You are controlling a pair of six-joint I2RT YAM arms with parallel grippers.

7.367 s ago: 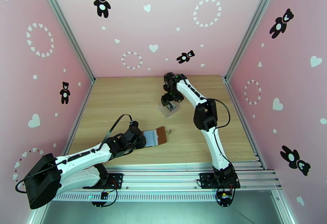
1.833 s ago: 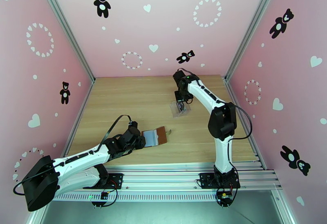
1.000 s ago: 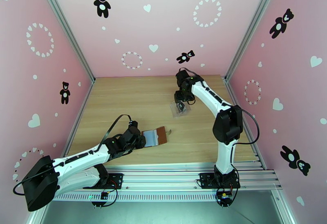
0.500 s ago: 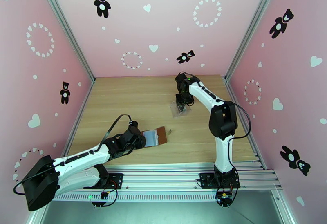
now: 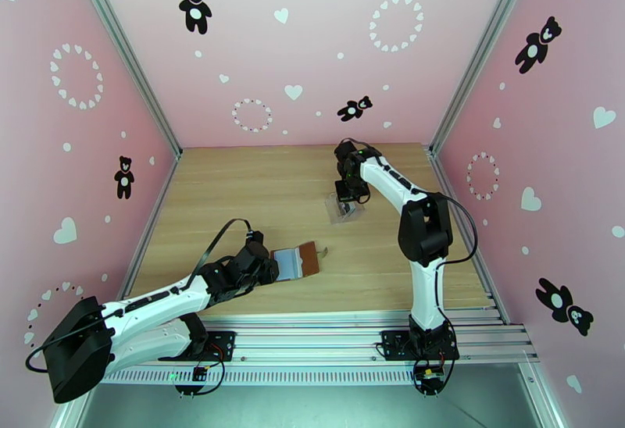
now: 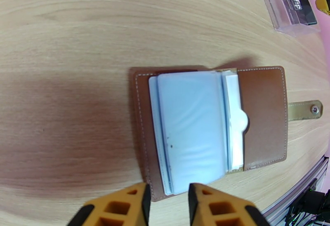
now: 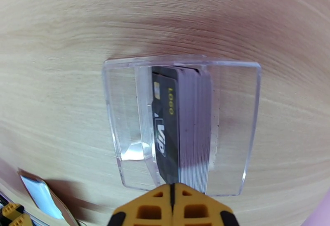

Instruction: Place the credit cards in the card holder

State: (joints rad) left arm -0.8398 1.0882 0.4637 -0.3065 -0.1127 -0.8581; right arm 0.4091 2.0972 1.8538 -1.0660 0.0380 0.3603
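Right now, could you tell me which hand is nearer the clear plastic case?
Right. The right hand is closed at the edge of the clear plastic case; the left hand is well away, at the card holder.

Your credit cards (image 7: 167,128) are a dark stack standing on edge inside the clear case (image 7: 231,119). Your card holder (image 6: 264,115), brown, lies open and flat on the table (image 6: 82,37), pale pockets up, snap tab out sideways.
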